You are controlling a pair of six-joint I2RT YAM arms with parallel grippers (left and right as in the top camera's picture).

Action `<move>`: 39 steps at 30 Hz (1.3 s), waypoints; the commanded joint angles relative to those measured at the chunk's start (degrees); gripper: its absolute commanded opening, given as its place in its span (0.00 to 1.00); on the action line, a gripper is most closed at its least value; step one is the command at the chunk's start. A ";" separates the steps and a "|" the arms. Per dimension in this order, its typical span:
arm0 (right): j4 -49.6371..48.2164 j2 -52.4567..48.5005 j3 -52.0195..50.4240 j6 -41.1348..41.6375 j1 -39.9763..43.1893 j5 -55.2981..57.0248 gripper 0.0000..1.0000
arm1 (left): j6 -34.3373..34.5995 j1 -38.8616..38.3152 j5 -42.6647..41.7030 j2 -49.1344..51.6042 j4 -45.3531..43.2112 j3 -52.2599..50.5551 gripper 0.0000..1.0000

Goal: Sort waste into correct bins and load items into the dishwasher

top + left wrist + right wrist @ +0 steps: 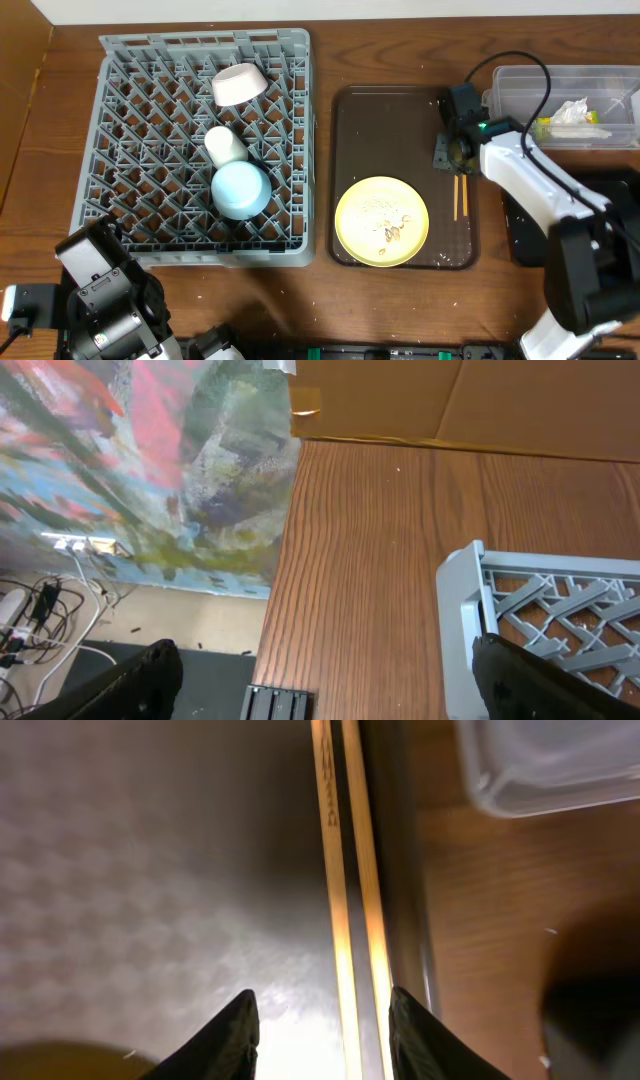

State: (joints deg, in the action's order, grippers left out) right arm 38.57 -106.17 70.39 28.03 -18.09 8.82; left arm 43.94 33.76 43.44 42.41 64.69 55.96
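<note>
The grey dish rack (160, 110) holds a white bowl (239, 84), a small white cup (226, 146) and a light-blue bowl (241, 190). The pale-yellow plate (381, 221) with food crumbs lies on the dark-brown tray (385, 130). The wooden chopsticks (461, 196) lie by the tray's right rim. My right gripper (455, 158) hovers just above them, open, with the chopsticks (350, 900) between its fingertips (320, 1030). My left gripper (320, 680) is open and empty at the table's front left, beside the rack's corner (470, 590). The clear tub (520, 90) holds the tissue (570, 113) and wrapper (545, 127).
A black tub (610, 215) sits at the right, partly hidden by my right arm. A cardboard wall (450, 400) stands at the table's edge. The clear tub's corner (540, 770) shows in the right wrist view.
</note>
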 commanded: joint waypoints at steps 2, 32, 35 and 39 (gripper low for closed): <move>-0.13 -4.17 -0.46 -2.82 0.87 -3.32 0.33 | 0.94 0.42 0.28 -0.07 0.26 0.90 0.94; 7.26 -0.04 11.67 -2.82 1.60 -13.55 0.01 | 0.94 0.42 0.28 -0.07 0.24 0.90 0.94; 5.25 3.63 15.65 -2.75 0.57 -20.70 0.01 | 0.94 0.42 0.28 -0.07 0.26 0.90 0.94; -2.16 5.46 19.39 2.05 -3.34 -27.26 0.01 | 0.94 0.42 0.28 -0.07 0.24 0.90 0.94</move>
State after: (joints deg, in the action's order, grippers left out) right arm 39.51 -103.35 86.67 26.28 -18.24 -10.09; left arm 43.94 33.76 43.42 42.41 64.69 55.96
